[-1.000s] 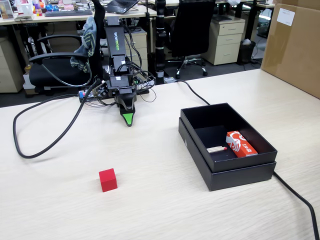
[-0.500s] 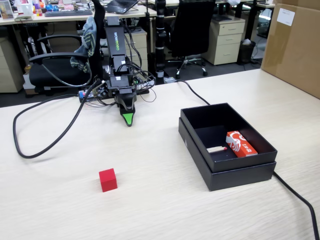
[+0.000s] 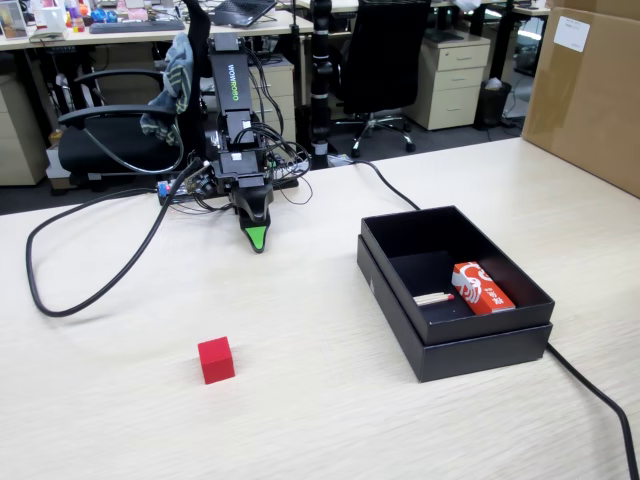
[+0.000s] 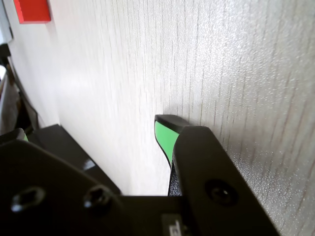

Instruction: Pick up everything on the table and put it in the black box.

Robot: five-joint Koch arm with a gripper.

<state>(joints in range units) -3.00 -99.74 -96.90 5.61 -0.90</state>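
Black arm (image 3: pixel 232 110), white lettering, tangled cables, green-tipped claw (image 3: pixel 257 240).

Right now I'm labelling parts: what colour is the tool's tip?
Bright green on the tool, clearest in the wrist view.

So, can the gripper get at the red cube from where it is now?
Probably yes. The gripper rests folded near the arm's base, apart from the red cube, and only bare table lies between them. Whether the arm stretches that far is uncertain.
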